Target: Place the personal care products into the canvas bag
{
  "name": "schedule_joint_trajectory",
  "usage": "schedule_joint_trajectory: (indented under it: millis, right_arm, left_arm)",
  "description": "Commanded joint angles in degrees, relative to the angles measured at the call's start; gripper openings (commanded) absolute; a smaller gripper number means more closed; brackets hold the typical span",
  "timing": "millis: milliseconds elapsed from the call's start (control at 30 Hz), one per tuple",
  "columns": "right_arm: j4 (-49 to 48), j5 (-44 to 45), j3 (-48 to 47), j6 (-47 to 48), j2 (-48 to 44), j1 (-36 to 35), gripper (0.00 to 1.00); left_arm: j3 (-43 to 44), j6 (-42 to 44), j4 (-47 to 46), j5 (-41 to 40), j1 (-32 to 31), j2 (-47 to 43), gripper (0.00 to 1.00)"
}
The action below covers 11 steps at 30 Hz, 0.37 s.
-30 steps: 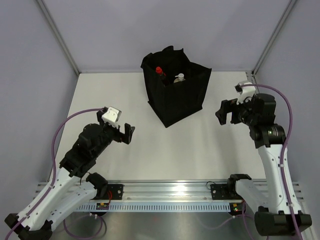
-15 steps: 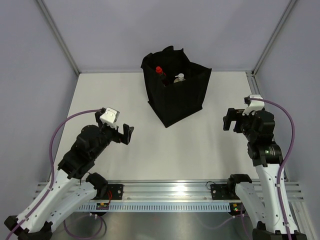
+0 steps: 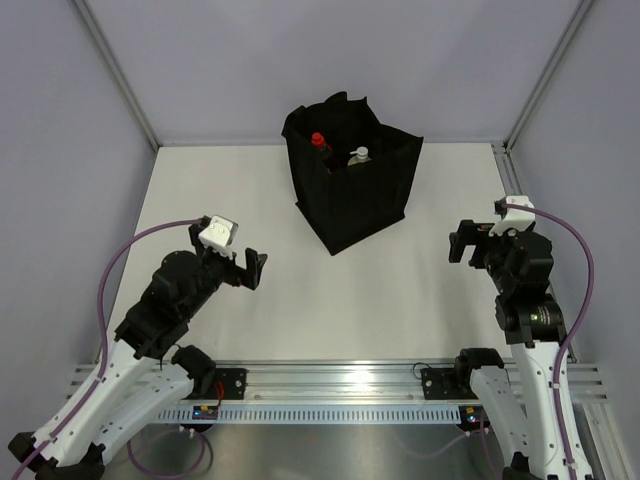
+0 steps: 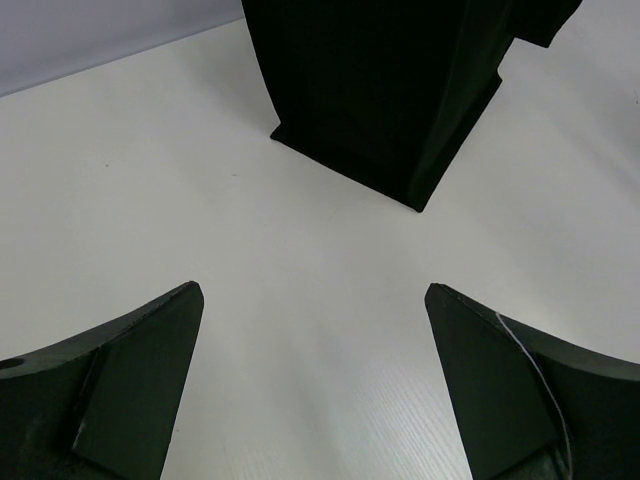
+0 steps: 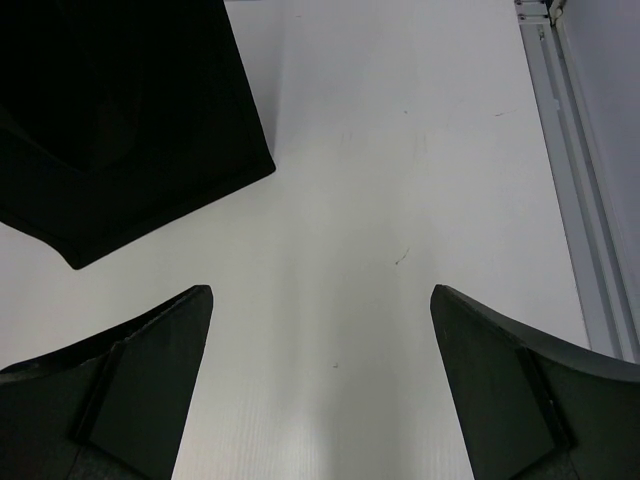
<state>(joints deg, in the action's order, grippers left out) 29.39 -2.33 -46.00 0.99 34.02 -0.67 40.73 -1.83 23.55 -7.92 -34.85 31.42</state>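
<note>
While both arms sit at lower frame, left gripper (image 3: 254, 268) and right gripper (image 3: 461, 243) hold jaws spread, empty. Upper centre: canvas bag (image 3: 352, 195) upright, red-capped bottle (image 3: 318, 140) and cream bottle (image 3: 358, 156) inside; no bottle visible outside. Judged: loading done; next calls only for parking.

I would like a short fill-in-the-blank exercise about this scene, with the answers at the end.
1. The bag has the colour ___.
2. In the bag, the dark bottle beside the pale bottle has a ___ cap.
3. The left tool and the right tool are both ___ and hold nothing.
Answers: black; red; open.
</note>
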Motion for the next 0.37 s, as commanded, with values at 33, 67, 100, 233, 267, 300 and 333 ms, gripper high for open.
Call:
schedule_joint_trajectory:
  millis: [33,67,100,233,267,300,333]
  right_arm:
    - [-3.4,1.9,0.2,-0.6,0.1,0.2,1.0]
    - [-3.5,2.0,0.2,-0.6,0.1,0.2,1.0]
    - [-3.5,2.0,0.2,-0.6,0.0,0.2,1.0]
    - [-3.5,2.0,0.3,-2.1,-0.3,0.2,0.99]
    - [-3.5,2.0,0.3,-2.2,-0.2,0.2,0.99]
    - [-3.5,2.0,0.5,-2.2,-0.2,0.2,0.99]
    - [-3.9,2.0,0.4,-2.1,-0.1,0.2,1.0]
  left_arm:
    - [-0.2,-0.4,-1.5,-0.8,0.0,-0.7,0.99]
    - [-0.1,-0.4,-1.4,-0.8,0.0,-0.7,0.99]
    - [-0.2,-0.4,-1.3,-0.9,0.0,-0.7,0.99]
    - [-0.2,-0.4,-1.3,-0.9,0.0,-0.7,0.99]
    - [-0.2,-0.4,-1.4,-0.9,0.0,-0.7,0.99]
    - [-0.1,-0.4,-1.4,-0.9,0.0,-0.7,0.99]
    - [-0.2,-0.4,-1.4,-0.8,0.0,-0.7,0.99]
